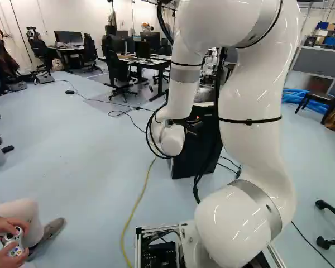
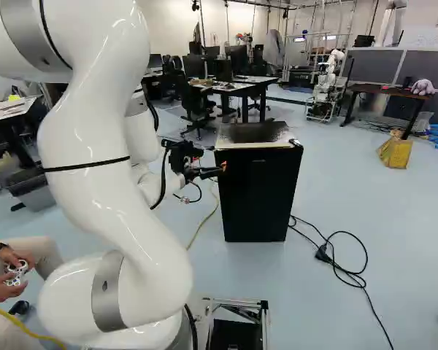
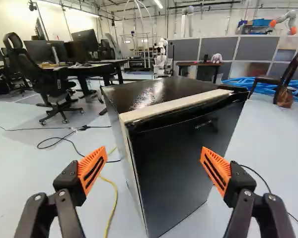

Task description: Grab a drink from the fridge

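My gripper (image 2: 213, 172) is at the left side of the black fridge (image 2: 260, 191) in the right base view, level with its upper part. In the wrist view the gripper (image 3: 154, 168) has its orange-padded fingers wide apart, nothing between them touching both. Ahead of them stands the fridge (image 3: 184, 163), upright on the floor, its door shut and a pale strip running along the door's top edge. The arm partly hides the fridge (image 1: 184, 162) in the left base view. No drink can be seen.
A yellow cable (image 1: 135, 206) and a black cable (image 2: 343, 270) lie on the floor near the fridge. A seated person's hands hold a controller (image 1: 14, 241) at the left. Desks and office chairs (image 3: 52, 84) stand farther back, with another robot (image 2: 327, 84) beyond.
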Controlling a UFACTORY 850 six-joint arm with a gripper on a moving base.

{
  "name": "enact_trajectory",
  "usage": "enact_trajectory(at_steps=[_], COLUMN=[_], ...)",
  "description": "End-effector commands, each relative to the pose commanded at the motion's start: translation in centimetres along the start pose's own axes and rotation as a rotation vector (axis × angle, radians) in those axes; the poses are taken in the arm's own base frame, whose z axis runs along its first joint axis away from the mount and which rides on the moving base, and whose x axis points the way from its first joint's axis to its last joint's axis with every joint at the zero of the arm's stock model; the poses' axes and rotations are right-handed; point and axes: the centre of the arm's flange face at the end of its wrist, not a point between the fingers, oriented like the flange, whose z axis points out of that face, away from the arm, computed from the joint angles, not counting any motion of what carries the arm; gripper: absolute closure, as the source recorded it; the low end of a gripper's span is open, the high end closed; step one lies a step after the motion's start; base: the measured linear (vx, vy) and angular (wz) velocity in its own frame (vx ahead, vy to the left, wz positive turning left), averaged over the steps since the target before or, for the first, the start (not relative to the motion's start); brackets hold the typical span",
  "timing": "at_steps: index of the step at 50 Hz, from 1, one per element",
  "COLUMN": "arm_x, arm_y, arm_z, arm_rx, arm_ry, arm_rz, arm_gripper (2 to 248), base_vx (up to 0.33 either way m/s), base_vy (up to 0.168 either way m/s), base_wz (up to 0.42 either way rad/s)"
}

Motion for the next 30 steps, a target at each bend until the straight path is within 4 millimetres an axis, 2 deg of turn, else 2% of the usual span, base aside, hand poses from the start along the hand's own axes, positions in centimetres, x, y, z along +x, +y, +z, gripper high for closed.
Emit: enact_trajectory(at_steps=[16, 30], arm_x=[-1.8, -2.1], arm_y=[-1.3, -2.5], arm_z=[1.1, 1.9], arm_rx=[0.002, 0.01], arm_ry=[-0.016, -0.012], arm_rz=[-0.02, -0.017], arm_gripper=[3, 3], base_vx=[0.0, 0.0], base_vy=[0.0, 0.0], base_wz=[0.0, 0.0])
